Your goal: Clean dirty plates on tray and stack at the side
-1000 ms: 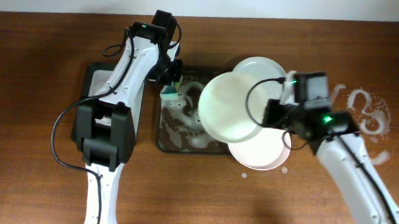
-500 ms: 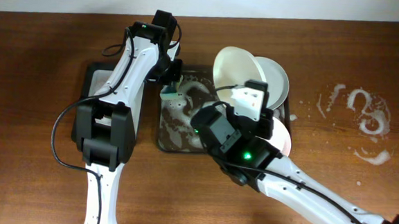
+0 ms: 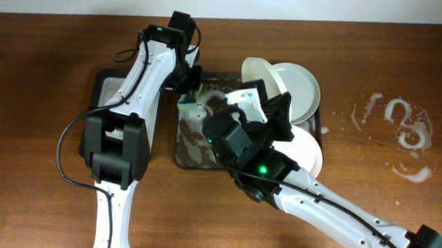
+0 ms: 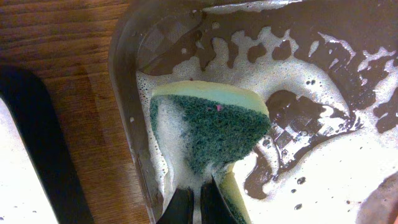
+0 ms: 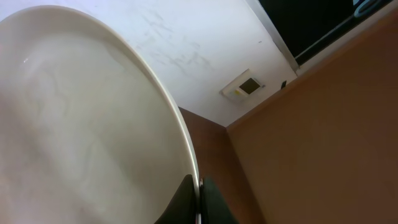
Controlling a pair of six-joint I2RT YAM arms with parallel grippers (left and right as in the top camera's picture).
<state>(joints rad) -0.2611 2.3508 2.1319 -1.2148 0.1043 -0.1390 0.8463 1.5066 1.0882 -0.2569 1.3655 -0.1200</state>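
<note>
Both arms busy
In the tray (image 4: 124,74) the left gripper (image 4: 198,200) pinches the sudsy sponge (image 4: 217,130); right gripper (image 5: 198,200) is clamped on a plate (image 5: 81,124) rim, bottom centre.

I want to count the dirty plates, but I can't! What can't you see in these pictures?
- Overhead: the right arm covers the middle of the tray and part of the lowest plate.
- Overhead: smears on any plate are too small to tell.
- Right wrist: the held plate fills the left half of the view; its other face is hidden.
- Left wrist: the bottom edge cuts off the left claw gripping the sponge.
</note>
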